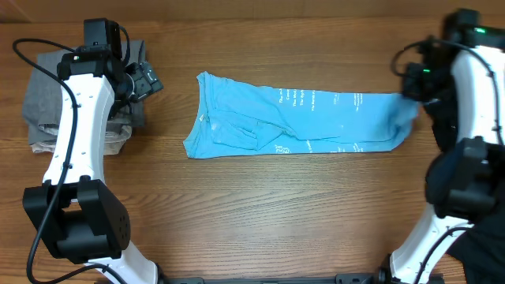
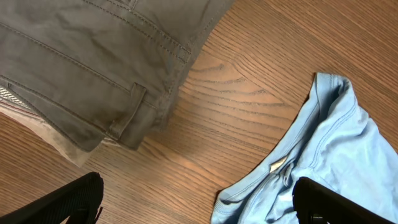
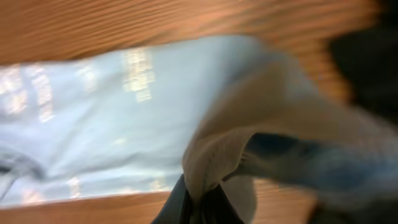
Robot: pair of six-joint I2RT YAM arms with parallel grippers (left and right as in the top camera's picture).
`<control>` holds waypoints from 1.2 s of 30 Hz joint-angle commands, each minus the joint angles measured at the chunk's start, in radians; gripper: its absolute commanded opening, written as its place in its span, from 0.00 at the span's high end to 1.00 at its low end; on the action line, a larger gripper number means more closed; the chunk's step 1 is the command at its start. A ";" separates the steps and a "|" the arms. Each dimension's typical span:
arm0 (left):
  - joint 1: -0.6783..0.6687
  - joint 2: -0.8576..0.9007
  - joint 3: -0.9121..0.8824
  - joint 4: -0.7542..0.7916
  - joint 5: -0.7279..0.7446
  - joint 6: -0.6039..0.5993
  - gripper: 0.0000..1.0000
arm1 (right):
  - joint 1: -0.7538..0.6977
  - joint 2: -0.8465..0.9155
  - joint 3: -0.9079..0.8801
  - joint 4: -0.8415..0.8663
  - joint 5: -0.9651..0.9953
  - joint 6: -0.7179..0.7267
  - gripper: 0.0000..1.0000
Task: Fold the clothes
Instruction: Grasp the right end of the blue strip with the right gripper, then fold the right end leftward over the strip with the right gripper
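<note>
A light blue T-shirt (image 1: 300,120) with white lettering lies folded into a long band across the middle of the table. My right gripper (image 1: 410,88) is shut on its right end, and the right wrist view shows a bunched fold of the shirt (image 3: 112,106) pinched between the jaws of that gripper (image 3: 200,202). My left gripper (image 1: 150,80) hovers open left of the shirt's other end. In the left wrist view that gripper (image 2: 199,211) holds nothing, with bare wood between its fingers and the shirt's collar end (image 2: 336,143) by the right finger (image 2: 329,202).
Grey trousers (image 1: 47,87) lie stacked on a beige garment (image 1: 110,142) at the far left, seen close as trousers (image 2: 81,56) in the left wrist view. A dark cloth-like mass (image 1: 443,126) sits by the right arm at the table's right edge.
</note>
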 commanded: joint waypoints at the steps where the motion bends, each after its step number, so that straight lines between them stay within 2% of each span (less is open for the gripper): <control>1: -0.004 -0.025 0.023 0.001 -0.003 -0.011 0.00 | 0.088 -0.052 0.027 -0.005 -0.096 0.008 0.96; 6: -0.004 -0.025 0.023 0.001 -0.003 -0.011 0.00 | 0.202 -0.051 0.022 -0.004 -0.130 0.079 0.96; 10: -0.004 -0.025 0.023 0.001 -0.003 -0.011 0.00 | 0.273 -0.049 0.006 0.008 -0.130 0.082 0.96; 18: -0.004 -0.025 0.023 0.001 -0.003 -0.011 0.00 | 0.395 -0.020 -0.145 0.184 -0.130 0.082 0.96; 27: -0.004 -0.025 0.023 0.001 -0.003 -0.011 0.00 | 0.495 0.000 -0.265 0.371 -0.130 0.082 0.96; 34: -0.004 -0.025 0.023 0.001 -0.003 -0.011 0.00 | 0.526 0.002 -0.287 0.393 -0.130 0.082 0.96; 36: -0.004 -0.025 0.023 0.001 -0.003 -0.011 0.00 | 0.528 0.002 -0.287 0.396 -0.130 0.082 0.92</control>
